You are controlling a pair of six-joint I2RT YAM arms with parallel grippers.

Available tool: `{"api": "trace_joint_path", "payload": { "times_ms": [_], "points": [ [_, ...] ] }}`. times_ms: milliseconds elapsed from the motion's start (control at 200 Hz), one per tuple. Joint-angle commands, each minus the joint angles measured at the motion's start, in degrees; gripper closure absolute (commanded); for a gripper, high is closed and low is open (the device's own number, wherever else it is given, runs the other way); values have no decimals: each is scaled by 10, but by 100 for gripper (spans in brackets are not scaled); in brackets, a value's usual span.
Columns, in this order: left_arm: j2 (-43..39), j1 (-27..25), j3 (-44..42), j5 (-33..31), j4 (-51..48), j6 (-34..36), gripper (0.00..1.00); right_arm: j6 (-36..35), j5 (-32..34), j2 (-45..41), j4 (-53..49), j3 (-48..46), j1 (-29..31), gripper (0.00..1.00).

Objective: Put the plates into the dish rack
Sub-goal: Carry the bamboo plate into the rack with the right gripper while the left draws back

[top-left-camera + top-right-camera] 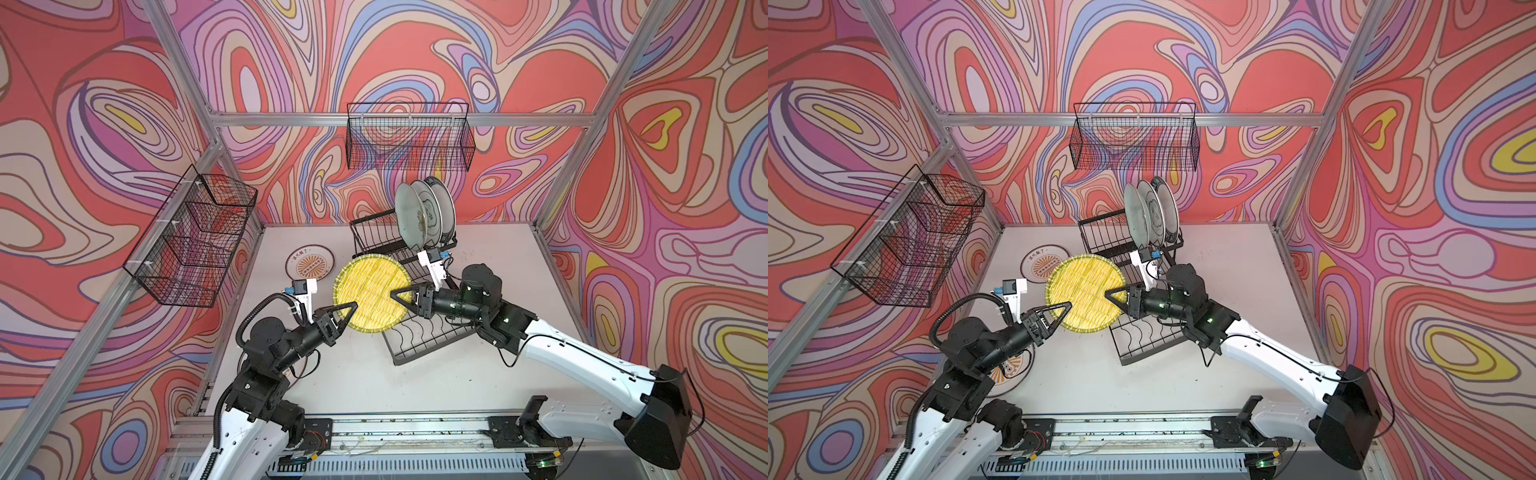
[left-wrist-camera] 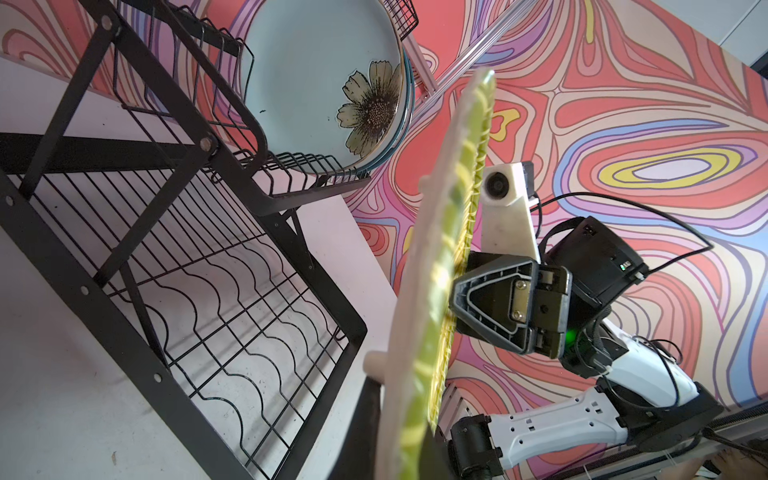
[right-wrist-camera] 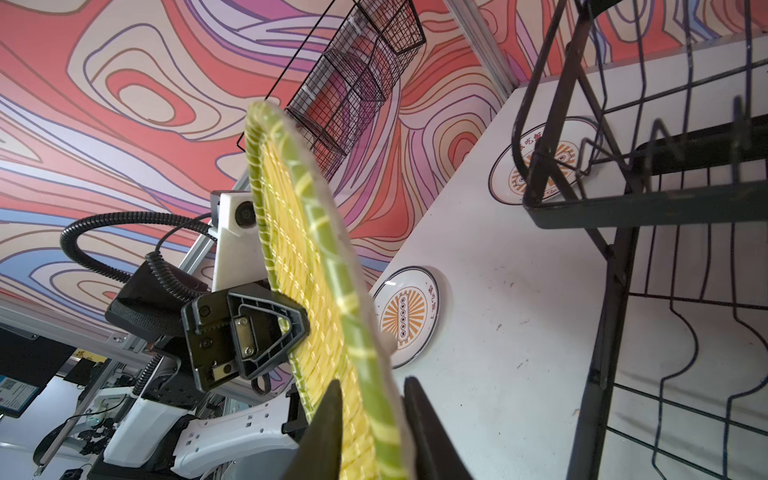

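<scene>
A yellow woven-look plate [image 1: 372, 295] [image 1: 1086, 291] is held up on edge between both grippers, over the near left end of the black dish rack [image 1: 428, 336]. My left gripper [image 1: 353, 305] [image 2: 399, 436] is shut on its near left rim. My right gripper [image 1: 392, 295] [image 3: 374, 419] straddles the opposite rim, its fingers still open but closing. Three plates stand in the rack's raised tier [image 1: 374, 237], the pale green floral plate [image 2: 324, 83] in front. One sunburst plate [image 1: 309, 262] lies flat on the table left of the rack; another sunburst plate [image 1: 1013, 370] lies by my left arm.
A black mesh basket [image 1: 195, 237] hangs on the left wall and another mesh basket [image 1: 409, 137] on the back rail. The rack's low wavy-wire tray [image 1: 1142, 336] lies under my right arm. A metal rail [image 1: 415, 428] runs along the table's front edge.
</scene>
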Motion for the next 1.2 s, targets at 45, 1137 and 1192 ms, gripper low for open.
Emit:
{"api": "trace_joint_path", "payload": {
  "times_ms": [45,1137,1192],
  "points": [
    [0,0,-3,-2,30,-3,100,8,-31,10,33,-3,6,83],
    [-2,-1,39,-69,-123,49,43,-114,266,-89,-116,53,6,100],
    [-1,0,43,-73,-135,53,43,-130,281,-86,-122,66,6,100]
  ]
}}
